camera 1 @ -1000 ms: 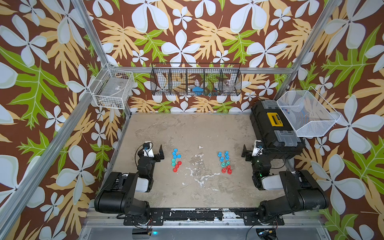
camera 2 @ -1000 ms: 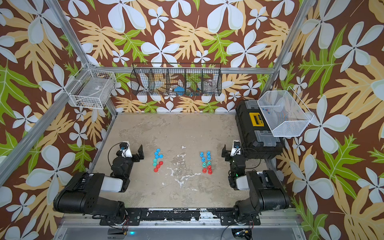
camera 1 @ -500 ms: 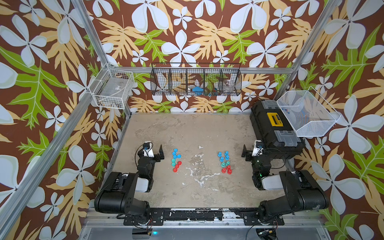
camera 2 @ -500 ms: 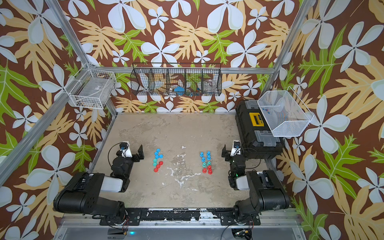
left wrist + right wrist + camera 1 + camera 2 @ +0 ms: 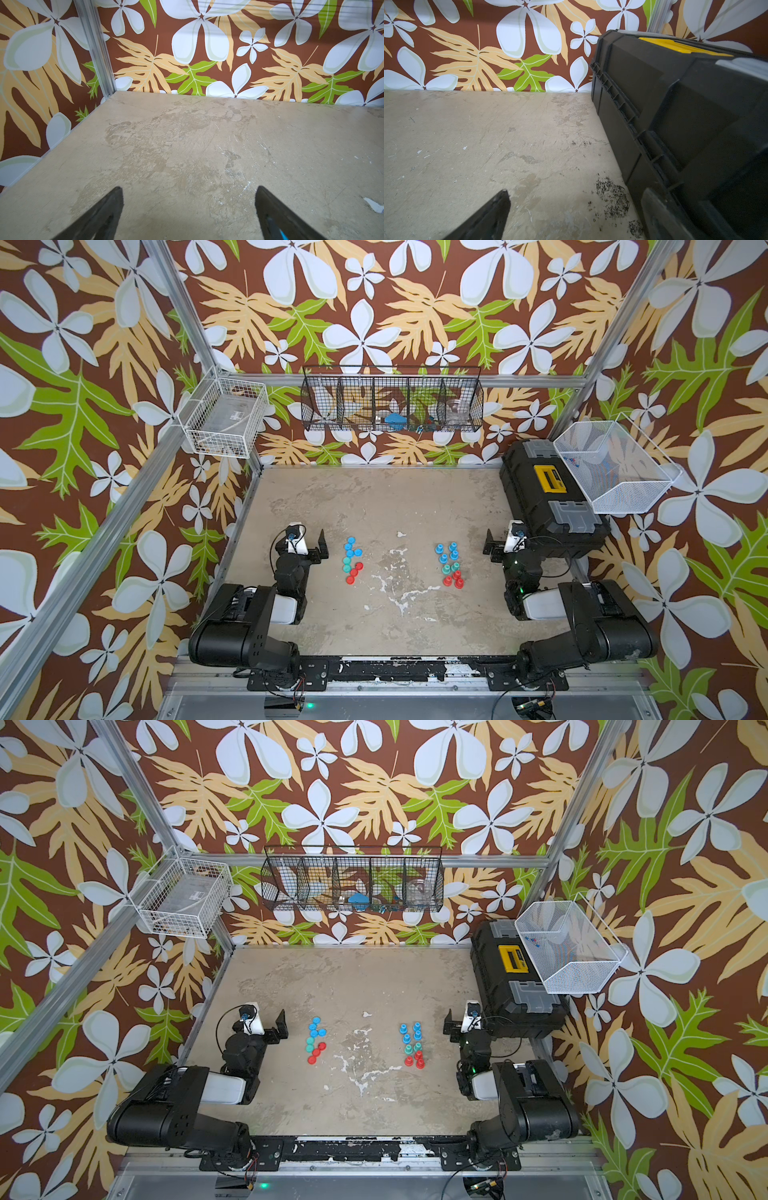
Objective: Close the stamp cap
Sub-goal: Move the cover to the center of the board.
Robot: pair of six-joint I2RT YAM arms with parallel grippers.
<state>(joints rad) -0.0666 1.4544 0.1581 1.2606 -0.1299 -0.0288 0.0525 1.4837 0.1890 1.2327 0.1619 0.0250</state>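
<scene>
Left arm (image 5: 245, 635), right arm (image 5: 602, 630) folded; fingers (image 5: 104, 216) seemingly apart.

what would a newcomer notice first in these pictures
The loud brown wallpaper with white flowers fills every wall. On the beige table, two small clusters of blue, teal and red pieces stand out: flat caps nearer the left hand, taller stamps nearer the right hand, both hands open and empty. A black toolbox with a yellow panel sits at the table's far right.
</scene>
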